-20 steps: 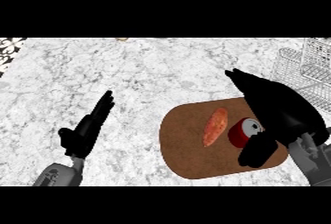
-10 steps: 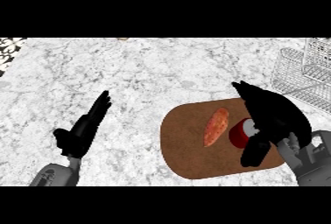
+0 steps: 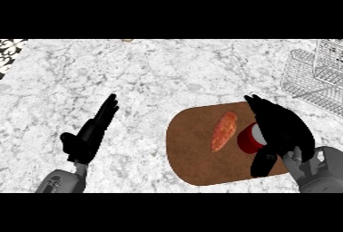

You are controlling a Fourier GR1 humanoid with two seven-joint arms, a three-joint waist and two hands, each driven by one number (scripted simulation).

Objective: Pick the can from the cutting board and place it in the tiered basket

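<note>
Plainly I was at the grasping step. My right hand (image 3: 281, 131) hung over the can (image 3: 249, 138), which stood on the cutting board (image 3: 191, 156) just beside an orange vegetable (image 3: 223, 131). My fingers (image 3: 268, 113) lay fairly straight and close together along the can's right side, with the thumb (image 3: 263, 164) apart below it. I could not tell whether either touched it. The next move, I judged, called for curling round the can, lifting it, and carrying it to the wire basket (image 3: 311, 74). My left hand (image 3: 90, 133) rested open, fingers straight.
</note>
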